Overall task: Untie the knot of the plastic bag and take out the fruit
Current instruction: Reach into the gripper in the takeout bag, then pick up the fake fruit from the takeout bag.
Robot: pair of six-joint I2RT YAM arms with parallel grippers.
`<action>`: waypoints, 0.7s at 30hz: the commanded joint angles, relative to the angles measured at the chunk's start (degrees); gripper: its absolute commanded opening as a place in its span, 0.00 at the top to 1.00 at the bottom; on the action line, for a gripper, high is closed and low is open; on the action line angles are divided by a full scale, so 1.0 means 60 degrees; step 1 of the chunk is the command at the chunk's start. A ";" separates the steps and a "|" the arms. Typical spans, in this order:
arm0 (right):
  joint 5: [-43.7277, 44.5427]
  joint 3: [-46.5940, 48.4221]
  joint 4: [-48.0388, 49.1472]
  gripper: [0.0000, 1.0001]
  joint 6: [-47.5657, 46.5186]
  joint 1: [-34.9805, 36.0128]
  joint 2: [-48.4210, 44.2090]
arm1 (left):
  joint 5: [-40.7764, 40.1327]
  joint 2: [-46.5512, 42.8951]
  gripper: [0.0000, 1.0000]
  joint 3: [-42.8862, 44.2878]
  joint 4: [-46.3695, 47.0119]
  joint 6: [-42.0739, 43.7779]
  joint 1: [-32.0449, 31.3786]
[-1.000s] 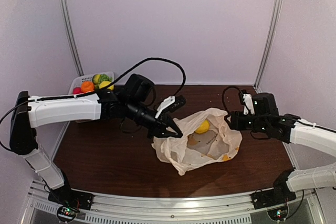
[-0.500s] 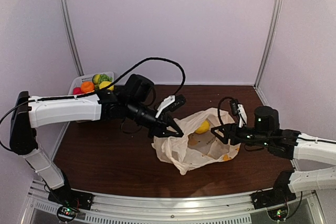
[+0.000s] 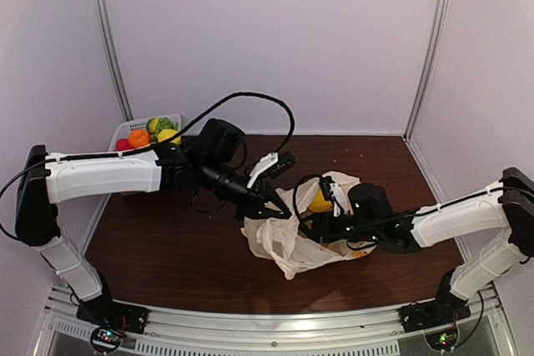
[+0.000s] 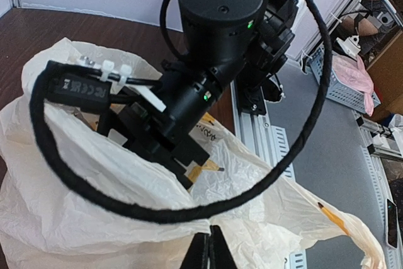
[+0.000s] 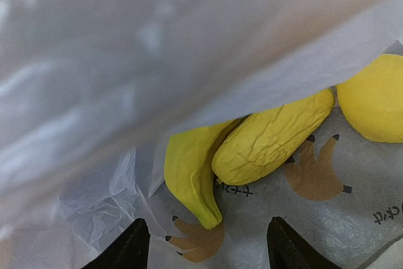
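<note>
Thin, crinkly, translucent cream plastic bag [image 3: 284, 252] with orange-brown prints: lies crumpled mid-way across the dark brown wooden tabletop [image 3: 167, 248], mouth open. At its left rim, the left gripper [image 4: 210, 251], jaws fully closed and pinching the plastic. Inside the bag, the right gripper [image 5: 208, 250], jaws parted fairly wide, holding nothing, tips just short of the fruit. Contents: a yellow toy banana and a wrinkled, oblong yellow toy fruit on the bag's floor, with a rounded yellow fruit piece [image 5: 374, 99] beside them. White slotted plastic basket [image 3: 123, 132] of assorted toy fruit: back left corner, well apart.
</note>
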 commanded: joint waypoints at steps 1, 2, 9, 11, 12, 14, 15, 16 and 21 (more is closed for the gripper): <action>-0.0008 0.0831 0.0926 0.32 -0.0089 0.0157 0.1122 | 0.0167 -0.0110 1.00 -0.0197 0.0467 -0.0102 0.0029; -0.0101 0.0963 0.1025 0.31 -0.0099 0.0174 0.1353 | 0.0195 -0.0102 1.00 -0.0215 0.0532 -0.0150 0.0035; -0.0286 0.1773 0.1241 0.18 -0.0198 0.0307 0.2911 | 0.0214 -0.0115 1.00 -0.0276 0.0662 -0.0233 0.0027; -0.0388 0.1865 0.1397 0.15 -0.0184 0.0351 0.3221 | 0.0149 -0.0124 1.00 -0.0282 0.0657 -0.0231 0.0027; -0.0393 0.1929 0.1421 0.14 -0.0171 0.0387 0.3353 | 0.0138 -0.0111 1.00 -0.0284 0.0660 -0.0231 0.0031; -0.0278 0.2059 0.1320 0.12 -0.0213 0.0459 0.3597 | 0.0127 -0.0110 1.00 -0.0282 0.0677 -0.0231 0.0028; -0.0142 0.2189 0.1168 0.11 -0.0284 0.0494 0.3704 | 0.0130 -0.0112 1.00 -0.0286 0.0679 -0.0231 0.0017; -0.0007 0.2310 0.1002 0.11 -0.0323 0.0524 0.3833 | 0.0128 -0.0121 1.00 -0.0283 0.0687 -0.0231 0.0022; 0.0305 0.2783 0.0493 0.10 -0.0497 0.0624 0.4550 | 0.0114 -0.0106 1.00 -0.0282 0.0695 -0.0244 0.0023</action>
